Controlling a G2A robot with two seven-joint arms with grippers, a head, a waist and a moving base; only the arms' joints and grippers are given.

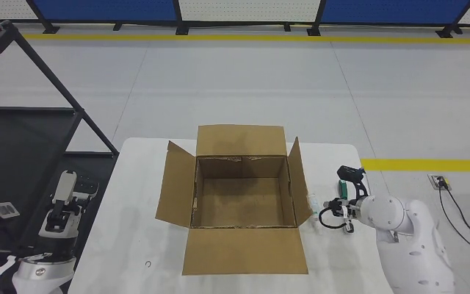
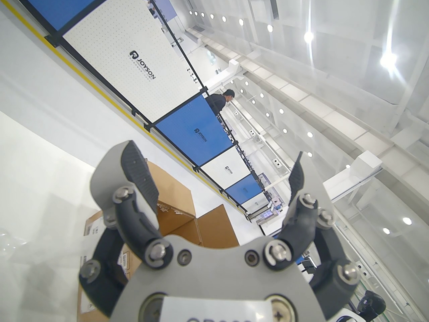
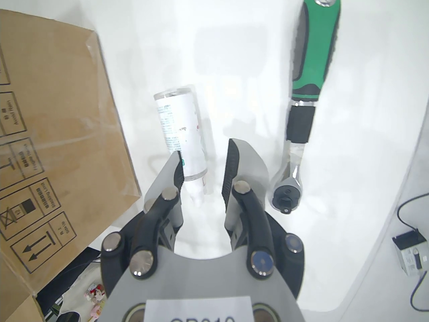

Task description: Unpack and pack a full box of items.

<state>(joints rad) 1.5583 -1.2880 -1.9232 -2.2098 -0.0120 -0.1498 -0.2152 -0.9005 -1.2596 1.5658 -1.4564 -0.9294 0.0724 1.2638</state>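
"Box (image 1: 244, 250) first: where is it, and how does it look?"

"It stands in the middle of the white table (image 1: 125, 228), straight ahead of me. It is plain brown cardboard, roughly square and upright, with all four flaps folded outward. The near flap lies flat toward me. From above I look right down to its brown bottom. The side facing my right arm carries black handling symbols in little frames, arrows among them. Clear tape shines along that flap's edge."

"And your right gripper?"

"My right gripper (image 3: 204, 155) is low over the table, just beside the box's right flap. Its fingers (image 3: 231, 165) are parted and sit either side of the narrow cap end of a small bottle (image 3: 179, 128). They are not clamped on it. I cannot tell whether one pad touches the bottle."

"What sort of bottle?"

"It is clear plastic with a white label of fine print. It lies on its side on the table, between the box and a ratchet wrench (image 3: 315, 51). The wrench also lies flat, apart from the bottle. It has a green and black grip, and its chrome head points toward my wrist."

"And the left?"

"My left gripper (image 2: 216, 155) is out past the table's left edge, tipped up toward the ceiling. Its fingers are spread wide, released. In that wrist's view the box shows low behind one finger, well away from it."
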